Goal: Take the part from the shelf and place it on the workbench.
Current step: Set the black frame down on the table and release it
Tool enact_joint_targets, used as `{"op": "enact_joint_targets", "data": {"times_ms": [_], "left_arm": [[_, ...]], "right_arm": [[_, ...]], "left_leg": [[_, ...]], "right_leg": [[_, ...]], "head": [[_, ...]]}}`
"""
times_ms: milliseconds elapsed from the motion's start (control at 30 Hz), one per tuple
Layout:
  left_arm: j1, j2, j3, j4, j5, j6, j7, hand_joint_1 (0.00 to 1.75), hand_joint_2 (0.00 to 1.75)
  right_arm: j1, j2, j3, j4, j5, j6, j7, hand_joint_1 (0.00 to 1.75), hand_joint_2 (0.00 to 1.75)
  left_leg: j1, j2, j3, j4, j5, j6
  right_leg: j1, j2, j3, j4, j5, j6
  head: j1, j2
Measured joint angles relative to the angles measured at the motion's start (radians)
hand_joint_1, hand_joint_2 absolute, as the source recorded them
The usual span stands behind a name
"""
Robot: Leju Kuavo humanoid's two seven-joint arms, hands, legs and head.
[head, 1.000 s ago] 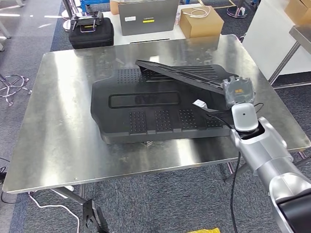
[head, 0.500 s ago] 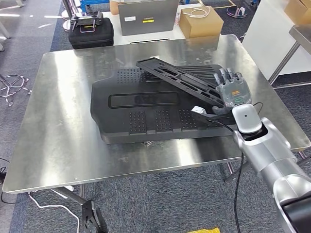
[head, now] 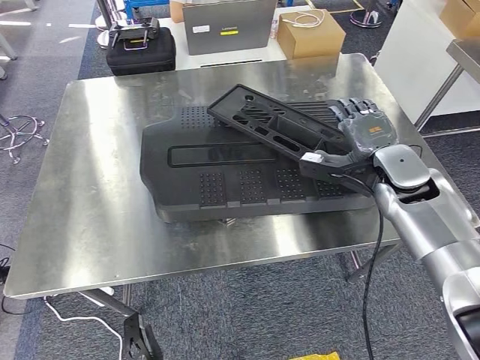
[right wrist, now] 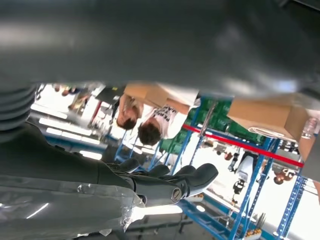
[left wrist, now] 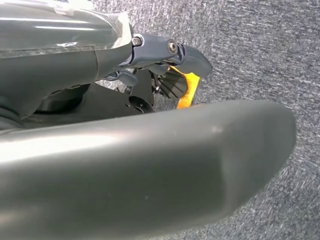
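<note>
On the workbench [head: 85,195], right hand [head: 362,139] holds tilted part [head: 271,120].

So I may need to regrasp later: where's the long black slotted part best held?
Probably at its narrow right end, coming from the right side, where the right robot hand grips it now. The long black slotted part lies tilted across the big black panel, so that end is raised and free.
</note>
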Motion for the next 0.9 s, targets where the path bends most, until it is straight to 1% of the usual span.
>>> {"op": "enact_joint_targets", "data": {"times_ms": [100,167,233,267,333,400,467,567,633,733,833,900], "left_arm": [[0.003,0.001,0.000,0.000,0.000,0.002,-0.006,0.00,0.00],[0.006,0.001,0.001,0.000,0.000,0.003,-0.010,0.00,0.00],[0.009,0.002,0.002,0.000,0.000,0.004,-0.013,0.00,0.00],[0.010,0.002,0.002,0.000,0.000,0.004,-0.013,0.00,0.00],[0.011,0.002,0.002,0.000,0.000,0.005,-0.014,0.00,0.00],[0.012,0.002,0.002,0.000,0.000,0.008,-0.015,0.00,0.00],[0.013,0.002,0.004,0.000,0.000,0.013,-0.019,0.00,0.00],[0.016,0.002,0.013,0.000,0.000,0.024,-0.029,0.00,0.00],[0.019,0.002,0.019,0.000,0.000,0.031,-0.031,0.00,0.00],[0.024,0.002,0.025,0.000,0.000,0.043,-0.025,0.00,0.00],[0.033,0.004,0.029,0.000,0.000,0.052,-0.027,0.00,0.00],[0.037,0.005,0.034,0.000,0.000,0.063,-0.031,0.00,0.00]], "right_arm": [[0.003,-0.030,0.007,-0.044,-0.043,0.026,-0.001,0.00,0.00],[0.014,-0.057,0.010,-0.080,-0.072,0.017,0.008,0.00,0.00],[0.040,-0.087,0.006,-0.130,-0.091,-0.034,0.028,0.00,0.00],[0.062,-0.102,0.000,-0.160,-0.094,-0.081,0.042,0.00,0.00],[0.127,-0.131,-0.030,-0.237,-0.087,-0.213,0.070,0.00,0.87],[0.213,-0.152,-0.079,-0.326,-0.068,-0.342,0.082,0.00,1.75],[0.309,-0.162,-0.142,-0.418,-0.061,-0.447,0.071,0.00,1.75],[0.482,-0.160,-0.251,-0.574,-0.126,-0.599,0.008,0.00,1.75],[0.593,-0.151,-0.318,-0.670,-0.172,-0.662,-0.038,0.00,1.75],[0.743,-0.118,-0.414,-0.804,-0.236,-0.709,-0.133,0.00,1.75],[0.880,-0.047,-0.515,-0.929,-0.309,-0.721,-0.273,0.00,1.75],[0.953,-0.002,-0.573,-0.993,-0.347,-0.722,-0.347,0.00,1.75]], "left_leg": [[0.000,0.000,0.000,0.000,0.000,0.000],[0.000,0.000,0.000,0.000,0.000,0.000],[0.000,0.000,0.000,0.000,0.000,0.000],[0.000,0.000,0.000,0.000,0.000,0.000],[0.000,-0.001,0.000,0.000,0.000,0.000],[0.000,-0.001,0.000,0.000,0.000,0.000],[0.000,-0.001,0.000,0.000,-0.001,0.000],[0.001,-0.004,-0.001,0.000,-0.001,0.001],[0.001,-0.005,-0.002,0.000,-0.001,0.001],[0.001,-0.006,-0.002,0.000,-0.001,0.001],[0.001,-0.006,-0.002,-0.001,-0.001,0.001],[0.001,-0.006,-0.002,-0.001,-0.001,0.001]], "right_leg": [[0.000,0.000,0.000,0.000,0.000,0.000],[0.000,0.000,0.000,0.000,0.000,0.000],[0.000,0.000,0.000,0.000,0.000,0.000],[0.000,0.000,0.000,-0.001,0.000,0.000],[0.000,-0.001,0.000,-0.001,0.000,0.000],[0.000,-0.001,0.001,-0.001,0.000,0.000],[0.000,-0.001,0.001,-0.001,0.000,0.000],[0.000,-0.004,0.001,-0.002,-0.001,0.000],[0.000,-0.005,0.001,-0.002,-0.001,0.000],[0.000,-0.005,0.000,-0.002,-0.001,0.000],[0.000,-0.004,0.000,-0.002,-0.001,0.000],[0.001,-0.004,0.000,-0.002,-0.001,0.000]], "head": [[0.000,0.000],[0.000,0.000],[0.000,0.000],[0.000,0.000],[0.000,0.000],[0.000,0.000],[0.000,0.000],[0.000,0.000],[0.000,0.000],[0.000,0.000],[0.000,0.000],[0.000,0.000]]}}
